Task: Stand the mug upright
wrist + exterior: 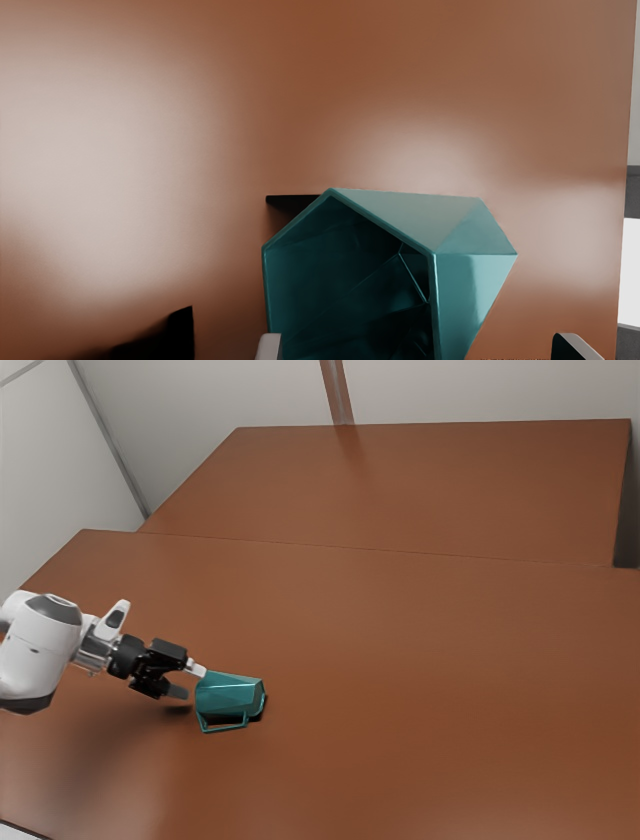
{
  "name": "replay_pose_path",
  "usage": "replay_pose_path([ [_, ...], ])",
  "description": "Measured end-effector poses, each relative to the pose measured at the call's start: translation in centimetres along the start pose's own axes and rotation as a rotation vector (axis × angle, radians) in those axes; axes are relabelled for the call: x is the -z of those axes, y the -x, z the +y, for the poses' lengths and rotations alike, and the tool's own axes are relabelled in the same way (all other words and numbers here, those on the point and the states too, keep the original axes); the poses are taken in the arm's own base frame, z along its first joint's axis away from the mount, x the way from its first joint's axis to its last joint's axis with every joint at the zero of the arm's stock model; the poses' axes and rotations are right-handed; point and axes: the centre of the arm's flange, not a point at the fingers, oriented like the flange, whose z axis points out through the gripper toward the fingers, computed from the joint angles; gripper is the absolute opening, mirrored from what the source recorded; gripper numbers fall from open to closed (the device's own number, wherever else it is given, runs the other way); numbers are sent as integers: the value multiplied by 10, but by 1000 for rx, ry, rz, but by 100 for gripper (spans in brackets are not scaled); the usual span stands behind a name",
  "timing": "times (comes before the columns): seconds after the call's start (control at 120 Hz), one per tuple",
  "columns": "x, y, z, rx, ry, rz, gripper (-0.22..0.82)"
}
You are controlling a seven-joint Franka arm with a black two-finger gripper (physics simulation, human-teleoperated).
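Note:
A teal faceted mug [232, 693] lies on its side on the brown table, its mouth toward the arm and its handle toward the exterior view's bottom. At the mouth end, my gripper [187, 681] stands open, one fingertip right by the rim; whether it touches is unclear. In the wrist view the mug [475, 270] shows its dark hollow inside, and the gripper [417, 346] has its fingertips wide apart, with part of the mug between them in the picture. The handle is hidden there.
The brown table [420, 690] stretches from the arm toward the exterior view's right. Behind it lies another brown surface [430, 490], with pale walls [200, 420] beyond. Dark shadows fall on the table near the gripper and mug.

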Motion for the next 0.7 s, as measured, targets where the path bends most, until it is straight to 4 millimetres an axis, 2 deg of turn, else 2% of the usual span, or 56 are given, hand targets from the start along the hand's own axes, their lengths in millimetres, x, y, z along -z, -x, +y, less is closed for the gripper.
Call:
replay_pose_path([
  [0.583,-27,-2,21,-44,31,-43,58],
  [0.7,-33,-2,23,-42,41,-48,54],
])
